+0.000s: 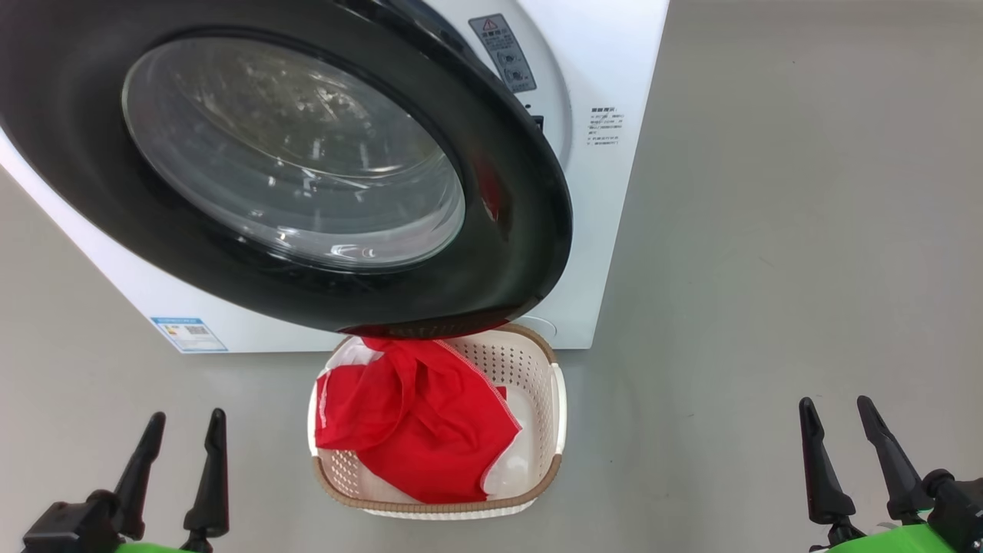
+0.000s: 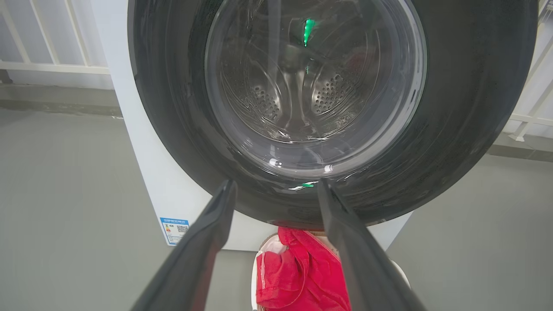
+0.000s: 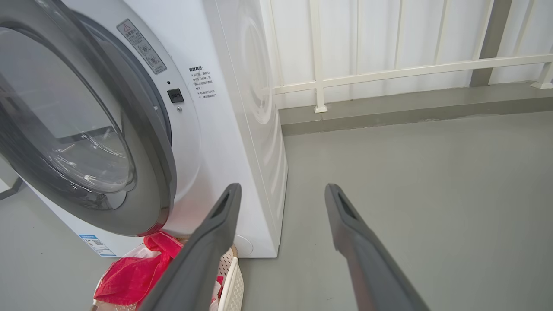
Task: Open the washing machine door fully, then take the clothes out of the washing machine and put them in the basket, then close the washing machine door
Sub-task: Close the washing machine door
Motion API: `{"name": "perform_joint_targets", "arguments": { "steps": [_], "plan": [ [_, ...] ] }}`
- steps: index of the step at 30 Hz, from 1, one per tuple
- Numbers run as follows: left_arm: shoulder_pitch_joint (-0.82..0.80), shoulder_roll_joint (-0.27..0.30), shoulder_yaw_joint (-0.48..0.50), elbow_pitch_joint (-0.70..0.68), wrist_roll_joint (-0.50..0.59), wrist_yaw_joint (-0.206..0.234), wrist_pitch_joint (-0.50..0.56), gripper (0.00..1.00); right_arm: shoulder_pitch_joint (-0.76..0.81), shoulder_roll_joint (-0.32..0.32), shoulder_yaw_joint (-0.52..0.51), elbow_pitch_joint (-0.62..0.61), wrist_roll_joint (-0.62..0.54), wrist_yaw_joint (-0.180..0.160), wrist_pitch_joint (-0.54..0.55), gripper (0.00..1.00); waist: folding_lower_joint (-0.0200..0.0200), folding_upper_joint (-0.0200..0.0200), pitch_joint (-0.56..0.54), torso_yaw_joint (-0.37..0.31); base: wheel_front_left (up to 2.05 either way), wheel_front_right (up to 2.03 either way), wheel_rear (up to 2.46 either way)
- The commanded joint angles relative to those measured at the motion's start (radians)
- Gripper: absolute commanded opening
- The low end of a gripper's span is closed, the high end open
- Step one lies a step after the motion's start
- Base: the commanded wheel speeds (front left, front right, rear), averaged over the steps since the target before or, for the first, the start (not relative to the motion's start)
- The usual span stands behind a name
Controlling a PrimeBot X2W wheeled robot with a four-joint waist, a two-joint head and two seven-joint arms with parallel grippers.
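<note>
Clothes [image 1: 415, 422] — soft bright red fabric garments — lie in the oval cream plastic basket [image 1: 530, 361], at 6 o'clock below the round black-rimmed glass door [image 1: 522, 215], ajar. Left gripper [image 1: 187, 418] and right gripper [image 1: 835, 403]: fingers apart, empty. Closing step, likely; you'd push it shut from 3 o'clock.

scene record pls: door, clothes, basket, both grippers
door: washing machine door ajar, standing off the washing machine front, not latched
clothes: red clothes piled in the basket
basket: on the floor, partly under the door's lower edge
left gripper: open, empty
right gripper: open, empty
</note>
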Motion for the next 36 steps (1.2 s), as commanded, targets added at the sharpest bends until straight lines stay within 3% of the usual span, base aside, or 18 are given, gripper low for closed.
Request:
{"name": "perform_joint_targets", "arguments": {
  "steps": [1,11,12,13,14,15,22,36],
  "plan": [
    [-0.008,0.015,0.041,-0.029,0.009,-0.005,-0.008,1.00,-0.005,-0.014,0.020,-0.026,0.006,0.006,-0.006,1.00,0.0000,0.0000,-0.001,0.000,0.00,0.00,0.00],
    [-0.005,0.006,0.037,-0.036,0.018,-0.005,-0.008,1.00,-0.003,-0.014,0.021,-0.026,0.010,0.006,-0.006,1.00,0.0000,0.0000,-0.005,0.008,0.00,0.00,0.00],
    [-0.005,0.005,0.035,-0.036,0.019,-0.005,-0.008,1.00,-0.006,-0.014,0.025,-0.026,0.010,0.006,-0.006,0.76,0.0000,0.0000,-0.006,0.009,0.00,0.00,0.00],
    [-0.005,0.003,0.033,-0.036,0.019,-0.005,-0.008,1.00,-0.009,-0.014,0.030,-0.025,0.010,0.006,-0.006,0.40,0.0000,0.0000,-0.007,0.011,0.00,0.00,0.00],
    [-0.005,0.000,0.030,-0.035,0.020,-0.005,-0.008,1.00,-0.014,-0.014,0.036,-0.026,0.010,0.006,-0.006,0.15,0.0000,0.0000,-0.007,0.014,0.00,0.00,0.00],
    [-0.005,-0.003,0.028,-0.035,0.020,-0.005,-0.008,1.00,-0.019,-0.014,0.043,-0.026,0.009,0.006,-0.006,0.00,0.0000,0.0000,-0.007,0.017,0.00,0.00,0.00],
    [-0.017,-0.023,0.004,-0.037,0.022,-0.005,-0.008,1.00,-0.090,-0.014,0.097,-0.015,0.009,0.006,-0.006,0.00,0.0000,0.0000,0.010,0.046,0.00,0.00,0.00],
    [-0.094,-0.061,-0.058,-0.046,-0.003,-0.005,-0.008,1.00,-0.399,-0.014,0.254,0.081,-0.017,0.006,-0.006,0.00,0.0000,0.0000,0.085,0.142,0.00,0.00,0.00]
  ]
}}
